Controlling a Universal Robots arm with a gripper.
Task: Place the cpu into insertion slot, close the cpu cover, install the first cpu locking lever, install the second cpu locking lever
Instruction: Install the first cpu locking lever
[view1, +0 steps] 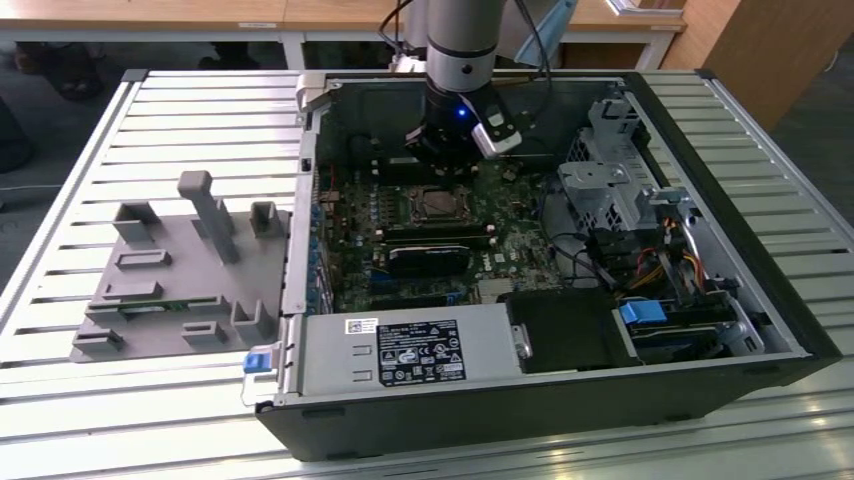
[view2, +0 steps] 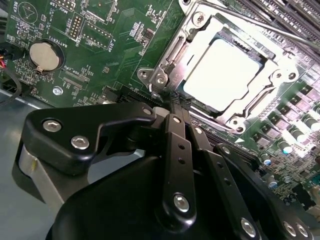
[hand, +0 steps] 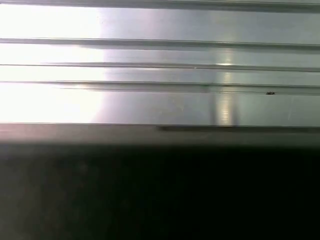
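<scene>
- Exterior view: the arm reaches down into the open case (view1: 747, 330) lying on the slatted worktop (view1: 80, 420). The tool (view1: 447, 160) hangs low over the board (view1: 527, 270), just behind the slot (view1: 435, 204), near it but, as far as I can judge, not touching. A grey fixture (view1: 160, 290) sits well apart on the worktop toward the exterior view's left. The socket is too small here to tell chip from frame.
- Second wrist view: the cpu (view2: 225, 70) lies seated in the slot (view2: 165, 70), its pale face showing through the square cut-out of the cover (view2: 250, 107), which lies down flat over it. The tool (view2: 175, 107) has its fingers (view2: 172, 135) drawn together to a narrow tip with nothing between them; that tip sits at the socket's near edge, by a thin lever rod (view2: 280, 30) side of the frame. Whether it touches the metal is hidden by the fingers themselves.
- Handling, as a judgement: the chip is light, stiff and fragile, best left alone now it is seated. The levers are springy steel wire, slippery and thin; take them at the hooked end, not mid-rod.
- First wrist view: bright worktop (hand: 160, 55) slats above a dark band; nothing of the socket is readable.
</scene>
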